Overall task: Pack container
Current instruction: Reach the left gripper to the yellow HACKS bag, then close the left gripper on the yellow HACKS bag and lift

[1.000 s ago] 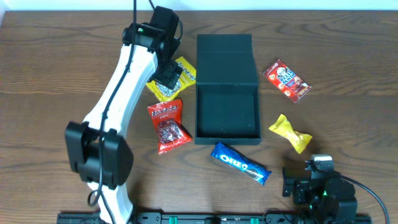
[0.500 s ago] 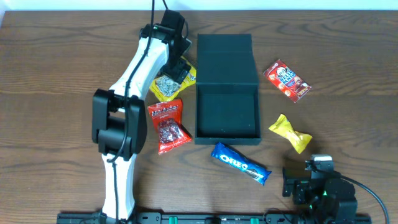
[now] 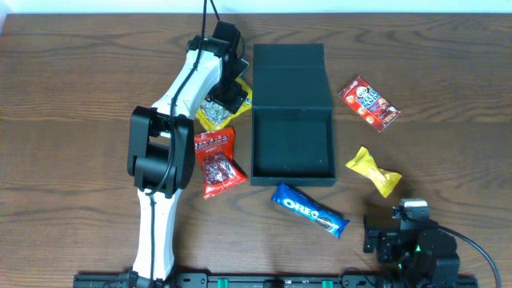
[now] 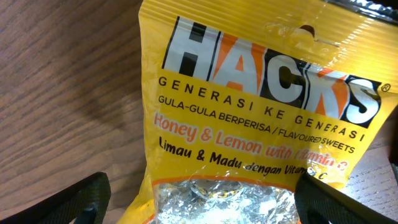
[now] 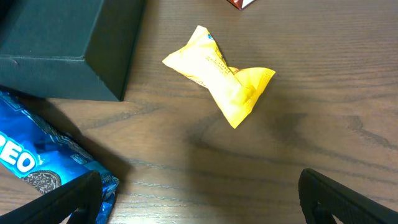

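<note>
The dark teal container [image 3: 292,144] lies open at the table's middle, its flap lid [image 3: 290,76] folded back; its corner shows in the right wrist view [image 5: 62,37]. My left gripper [image 3: 226,90] is open, low over the yellow Hacks sweets bag [image 3: 216,112], jaws straddling the bag's clear lower part [image 4: 217,199]. My right gripper [image 3: 382,234] is open and empty at the front right, above bare wood, with the blue Oreo packet [image 5: 37,168] by its left finger.
A red snack bag [image 3: 214,162] lies left of the container. The Oreo packet [image 3: 310,210] lies in front of it. A yellow wrapped snack [image 3: 373,170] and a red packet [image 3: 368,103] lie to its right. The yellow snack [image 5: 221,74] also shows in the right wrist view.
My left arm has swung in and lowered its gripper onto the Hacks bag. The right arm has not moved.
</note>
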`<action>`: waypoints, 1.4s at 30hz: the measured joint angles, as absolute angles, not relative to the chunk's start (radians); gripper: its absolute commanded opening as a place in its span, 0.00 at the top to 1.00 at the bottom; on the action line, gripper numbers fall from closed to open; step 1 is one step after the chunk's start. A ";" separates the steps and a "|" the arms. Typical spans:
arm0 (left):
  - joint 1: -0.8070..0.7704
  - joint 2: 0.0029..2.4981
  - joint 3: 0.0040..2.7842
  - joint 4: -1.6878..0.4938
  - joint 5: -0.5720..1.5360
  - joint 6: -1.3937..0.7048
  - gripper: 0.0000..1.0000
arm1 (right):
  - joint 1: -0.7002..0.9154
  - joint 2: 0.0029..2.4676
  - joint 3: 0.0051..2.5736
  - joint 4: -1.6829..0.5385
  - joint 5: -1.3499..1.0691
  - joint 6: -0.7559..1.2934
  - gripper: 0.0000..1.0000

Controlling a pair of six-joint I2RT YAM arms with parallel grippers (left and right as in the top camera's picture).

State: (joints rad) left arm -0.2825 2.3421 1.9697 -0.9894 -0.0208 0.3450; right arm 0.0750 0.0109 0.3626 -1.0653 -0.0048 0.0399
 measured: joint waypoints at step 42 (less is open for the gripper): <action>-0.303 2.342 1.946 -1.032 -0.010 0.379 0.27 | 0.075 0.011 0.363 -1.065 -0.005 0.040 0.01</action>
State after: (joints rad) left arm -0.3031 2.3421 1.9465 -1.0321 -0.0105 0.3786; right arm 0.0750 0.0109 0.3626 -1.0653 -0.0048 0.0399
